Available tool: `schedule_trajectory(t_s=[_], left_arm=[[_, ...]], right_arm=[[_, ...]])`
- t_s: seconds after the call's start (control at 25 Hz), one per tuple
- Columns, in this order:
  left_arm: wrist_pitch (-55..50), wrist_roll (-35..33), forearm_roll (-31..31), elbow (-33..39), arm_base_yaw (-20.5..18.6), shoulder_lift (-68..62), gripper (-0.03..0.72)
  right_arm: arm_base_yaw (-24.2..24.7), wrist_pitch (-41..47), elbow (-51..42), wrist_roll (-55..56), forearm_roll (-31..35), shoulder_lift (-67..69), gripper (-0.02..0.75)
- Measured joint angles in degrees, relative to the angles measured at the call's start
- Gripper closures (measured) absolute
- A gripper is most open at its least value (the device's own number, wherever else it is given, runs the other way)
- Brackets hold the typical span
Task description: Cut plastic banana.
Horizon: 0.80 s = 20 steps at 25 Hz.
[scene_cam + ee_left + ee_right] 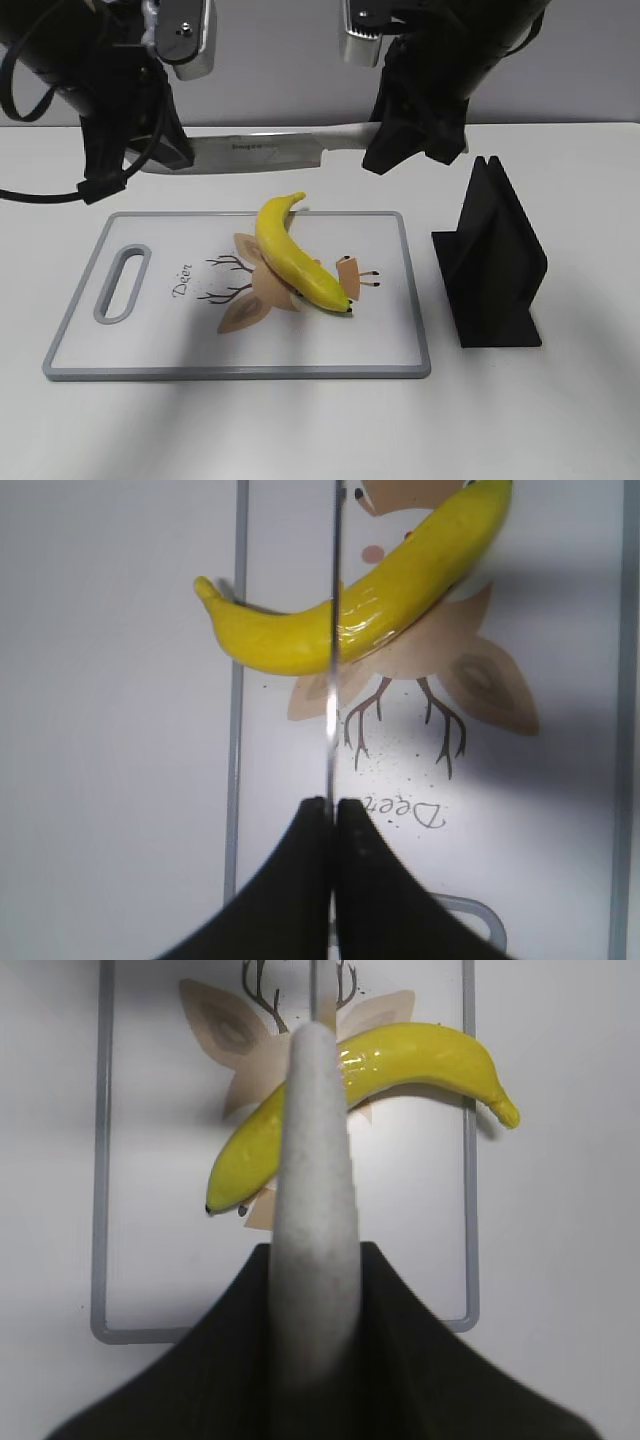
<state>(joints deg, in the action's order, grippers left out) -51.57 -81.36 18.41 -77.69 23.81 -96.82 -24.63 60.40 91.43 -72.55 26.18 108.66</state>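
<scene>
One banana (293,258) lies on one cutting board (150,350), with the printed deer under it. One knife (262,152) hangs level behind the board, above the table (560,420). Two grippers hold it: the left gripper (165,150) with its jaws closed on the blade end, the right gripper (400,140) with its jaws closed on the pale handle. One black stand (492,260) sits just right of the board. The board has one handle slot (122,283) at its left end.

Above board: a long steel kitchen knife (270,152) spans the far side.
Right of board: an upright black plastic stand (492,258) blocks passage.
Near edge: bare white tabletop (300,430).
</scene>
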Motion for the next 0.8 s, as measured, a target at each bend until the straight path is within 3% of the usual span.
schedule_trajectory(t_s=[0.24, 0.56, 0.8], left_arm=[[0.3, 0.3, 0.3, -0.2, 0.0, -5.3, 0.696], [-0.2, 0.3, 2.3, -6.7, -0.1, -14.9, 0.697], [-1.8, 0.3, 3.5, -7.8, -0.2, -22.5, 0.697]], right_arm=[[0.0, -0.7, 0.2, -0.1, -2.9, 4.8, 0.559], [1.5, -0.8, 4.4, -0.5, -6.2, 12.6, 0.56], [1.5, 0.1, 5.2, -0.5, -6.3, 19.9, 0.56]])
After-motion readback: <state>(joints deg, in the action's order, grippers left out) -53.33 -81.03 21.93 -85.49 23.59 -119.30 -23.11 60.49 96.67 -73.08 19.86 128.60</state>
